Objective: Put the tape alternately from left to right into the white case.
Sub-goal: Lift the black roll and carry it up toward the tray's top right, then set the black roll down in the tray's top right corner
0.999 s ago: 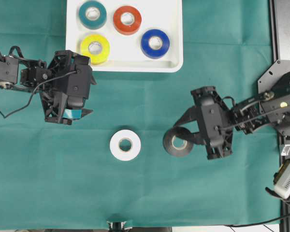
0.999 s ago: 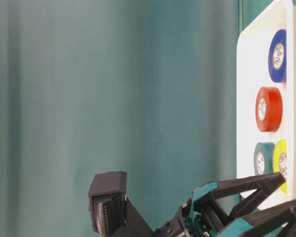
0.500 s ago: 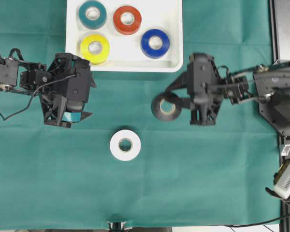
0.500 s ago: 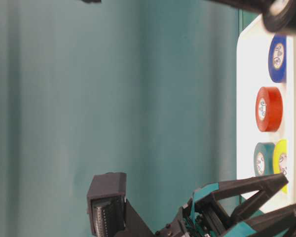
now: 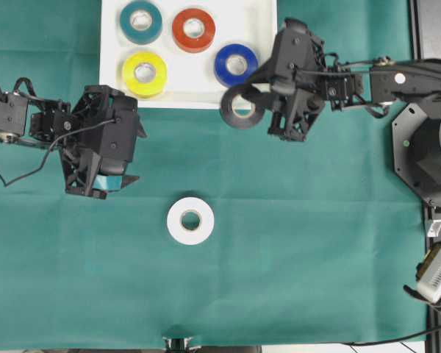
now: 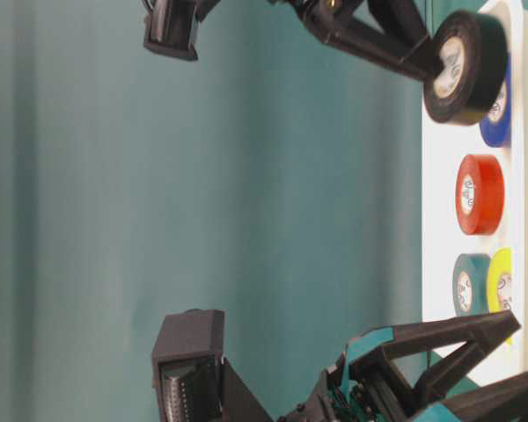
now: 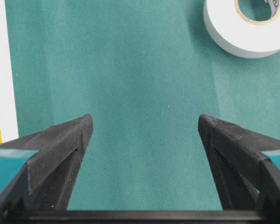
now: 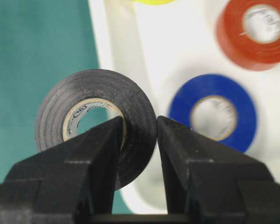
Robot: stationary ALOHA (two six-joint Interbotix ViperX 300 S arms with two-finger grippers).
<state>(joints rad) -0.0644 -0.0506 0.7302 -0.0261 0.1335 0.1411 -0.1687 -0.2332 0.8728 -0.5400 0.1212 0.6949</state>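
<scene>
Right gripper [image 5: 256, 96] is pinching the black roll [image 5: 237, 109] by one wall, hanging over the white case [image 5: 206, 94] front rim beside the blue roll [image 5: 236, 65]. Releasing here risks it catching the rim (or landing on blue). Left gripper [image 5: 114, 175] is idling, fingers spread, empty; the white roll [image 5: 190, 220] is lying mid-cloth.

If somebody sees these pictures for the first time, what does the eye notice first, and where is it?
First, the black tape roll, pinched by the right gripper and hanging over the near edge of the white case. Next, the four bright rolls lying inside the case: teal, red, yellow and blue. The white roll lies alone on the green cloth, near the open left gripper.
</scene>
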